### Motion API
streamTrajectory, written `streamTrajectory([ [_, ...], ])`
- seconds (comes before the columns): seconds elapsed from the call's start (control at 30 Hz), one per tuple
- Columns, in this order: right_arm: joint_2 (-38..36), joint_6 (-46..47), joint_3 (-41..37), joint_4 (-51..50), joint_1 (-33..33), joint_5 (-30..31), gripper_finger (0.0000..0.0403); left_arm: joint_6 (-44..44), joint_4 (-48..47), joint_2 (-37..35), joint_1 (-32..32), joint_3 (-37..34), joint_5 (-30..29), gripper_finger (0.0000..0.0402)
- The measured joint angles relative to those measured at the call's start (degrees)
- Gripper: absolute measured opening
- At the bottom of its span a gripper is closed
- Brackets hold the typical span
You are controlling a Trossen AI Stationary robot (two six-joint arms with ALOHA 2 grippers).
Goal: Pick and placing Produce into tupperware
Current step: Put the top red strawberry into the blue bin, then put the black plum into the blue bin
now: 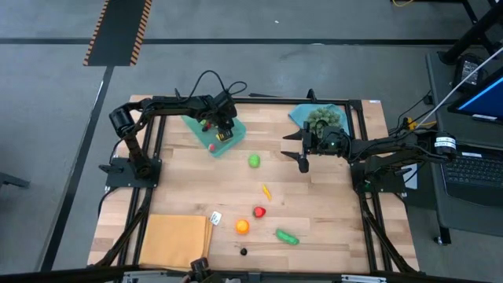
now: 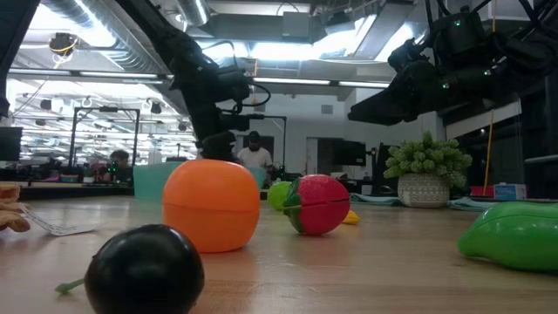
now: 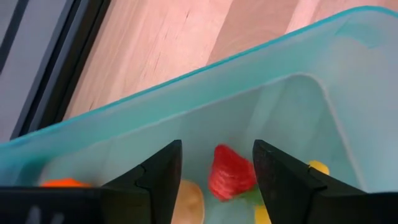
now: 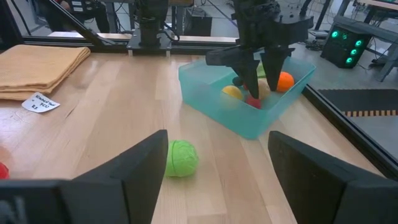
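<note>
Left hand (image 4: 256, 78): it is held over the tupperware (image 1: 214, 132) at the far left part of the bench (image 1: 314, 204), fingers pointed down into it; the fingers (image 3: 158, 177) are seen parted, with a red strawberry-like piece (image 3: 231, 173) lying between them and no contact made out.
Right hand (image 1: 304, 161): it is held above the bench to the right of the middle, its fingers (image 4: 140, 171) spread wide, nothing between them.
Tupperware: the teal tray is set at an angle near the far edge of the bench; a red piece, an orange piece (image 4: 285, 81) and a yellow piece (image 4: 231, 91) are seen inside it.
Produce on the bench: a light green ball (image 1: 254, 160) is placed between the tupperware and the right hand; a small yellow-orange piece (image 1: 266, 190) lies nearer the middle.
Front group: a red fruit (image 1: 258, 211), an orange fruit (image 1: 242, 226), a green pod-like vegetable (image 1: 287, 237) and a small black berry (image 1: 244, 251) are spread near the front edge, apart from one another.
Other things: an orange-tan cloth (image 1: 176, 240) is laid at the front left corner, with a small white tag (image 1: 215, 217) just beside it; a bushy grey-green cluster (image 1: 324, 119) is set on a blue piece (image 1: 302, 116) at the far right.
Room behind: a person (image 2: 255, 153) is seen far off in the low view.
</note>
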Motion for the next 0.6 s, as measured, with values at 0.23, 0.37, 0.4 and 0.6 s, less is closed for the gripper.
streamTrajectory([
  [0.23, 0.0, 0.0, 0.0, 0.0, 0.0, 0.0, 0.028, 0.5, 0.1, -0.3, 0.0, 0.0, 0.0, 0.0186],
  [0.37, 0.0, 0.0, 0.0, 0.0, 0.0, 0.0, 0.028, 0.5, -0.1, -2.3, 0.0, -0.1, 0.0, 0.0184],
  [0.4, 0.0, 0.0, 0.0, 0.0, 0.0, 0.1, 0.028, 0.5, -0.3, -3.2, 0.0, -0.1, 0.0, 0.0185],
  [0.6, 0.0, 0.0, 0.0, 0.0, 0.0, 0.2, 0.028, 0.9, -2.9, -11.4, 0.0, -0.1, 0.0, 0.019],
])
